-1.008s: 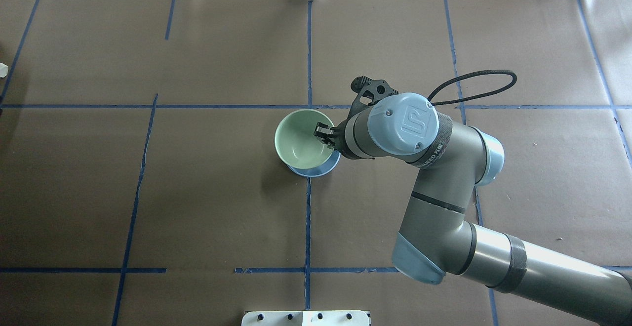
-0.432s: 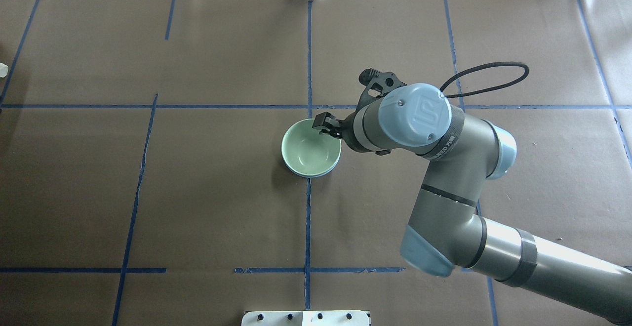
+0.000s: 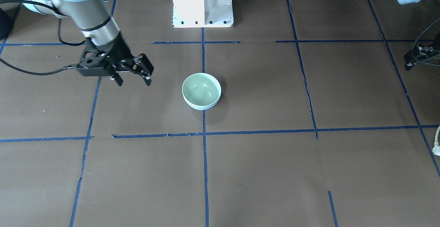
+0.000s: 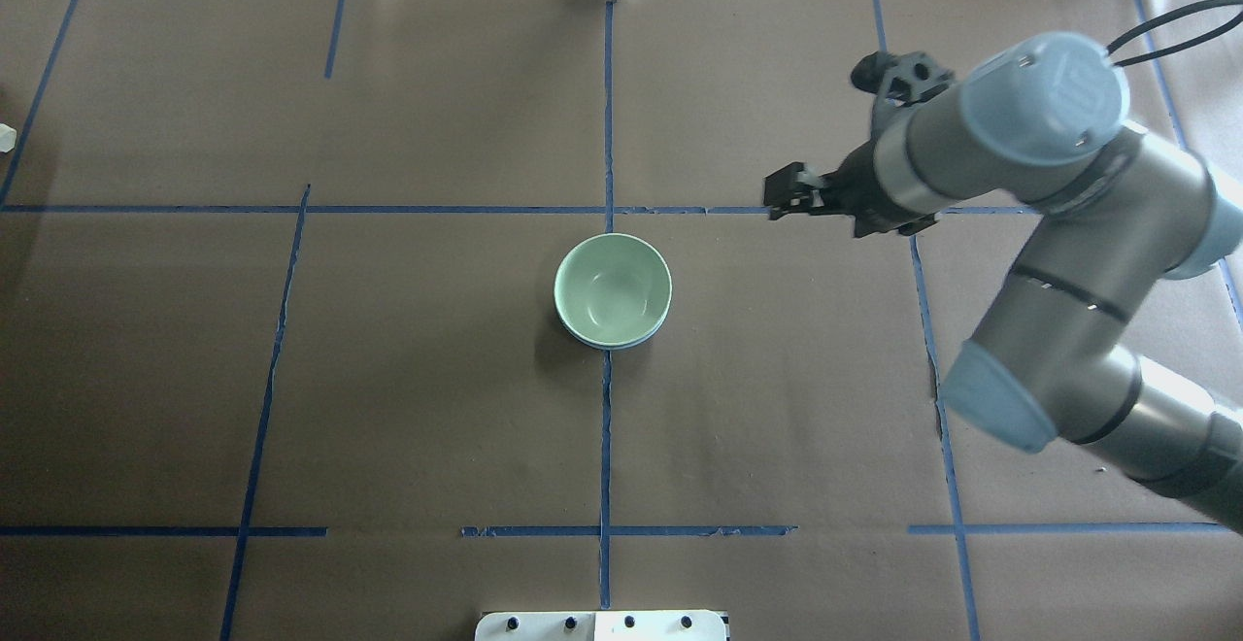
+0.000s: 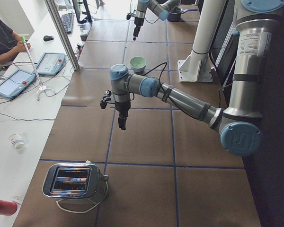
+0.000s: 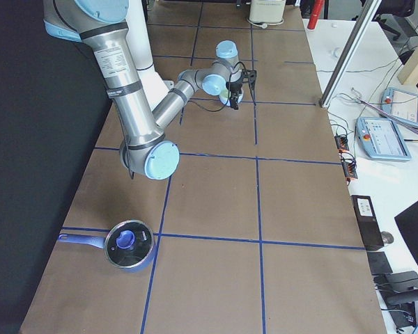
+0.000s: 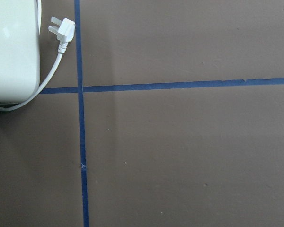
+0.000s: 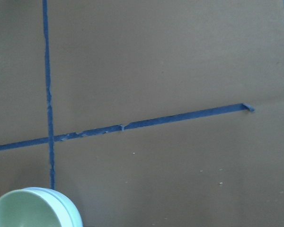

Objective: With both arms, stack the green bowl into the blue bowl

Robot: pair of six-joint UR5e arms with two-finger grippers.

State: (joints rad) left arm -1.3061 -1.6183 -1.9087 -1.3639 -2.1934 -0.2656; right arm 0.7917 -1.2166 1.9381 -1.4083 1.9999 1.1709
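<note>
The green bowl point(image 4: 612, 284) sits nested inside the blue bowl point(image 4: 626, 344) at the table's centre; only a thin strip of blue rim shows under it. They also show in the front view, green bowl point(image 3: 201, 88) in blue bowl point(image 3: 203, 108), and the green bowl shows in the right wrist view point(image 8: 31, 210). My right gripper point(image 3: 133, 81) is open and empty, raised well off to the bowls' right in the overhead view point(image 4: 782, 202). My left gripper point(image 3: 410, 62) hangs far out on the robot's left; it is open.
The white pedestal base point(image 3: 202, 3) stands at the robot's edge. A silver toaster point(image 5: 73, 182) with a white cord and plug point(image 7: 61, 30) sits at the left end. A lidded blue pot point(image 6: 129, 243) sits at the right end. Blue tape lines cross the brown table.
My right gripper let go of the green bowl's rim. The bowl settled level into the blue bowl. The gripper then drew away to the right and farther back.
</note>
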